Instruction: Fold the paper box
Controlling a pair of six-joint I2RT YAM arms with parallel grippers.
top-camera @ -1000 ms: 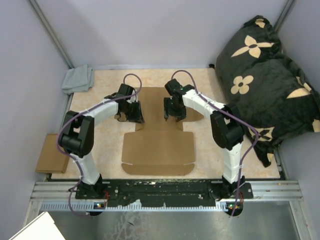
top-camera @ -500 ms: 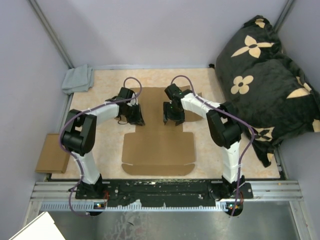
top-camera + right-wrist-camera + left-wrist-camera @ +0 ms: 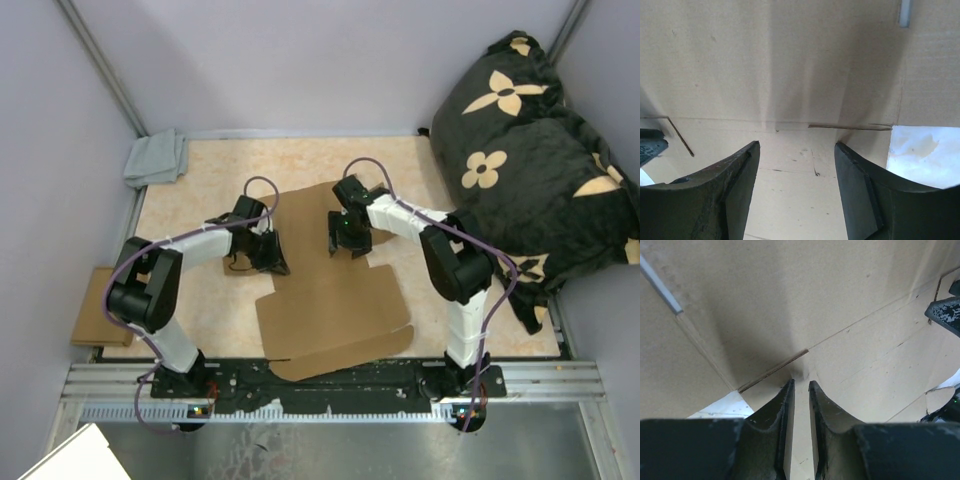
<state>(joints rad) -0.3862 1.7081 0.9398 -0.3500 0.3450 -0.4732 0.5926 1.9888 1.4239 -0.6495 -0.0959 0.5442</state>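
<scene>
Two grippers of mine sit low over the far half of the paper box (image 3: 330, 295), which lies opened out at the centre of the table (image 3: 190, 205). The box is skewed, with its near flap pointing toward 5 o'clock at the table's near edge.

1. Left gripper (image 3: 270, 252): it is at the box's 9 o'clock edge. The jaws are almost together, and a thin strip of cardboard shows in the narrow gap. I cannot tell whether they are clamped on it. The fingertips end at a crease beside a short slit, and past the crease a panel fills the view ahead.
2. Right gripper (image 3: 345, 240): it is over the cardboard toward 12 o'clock. The jaws stand wide apart with nothing between them, and the box surface lies beneath.

Surroundings:
- A grey cloth (image 3: 157, 158) lies at the 10 o'clock corner.
- A cardboard scrap (image 3: 103, 305) lies at 9 o'clock, off the table's edge.
- A black flowered cushion (image 3: 530, 150) is at 2 o'clock.
</scene>
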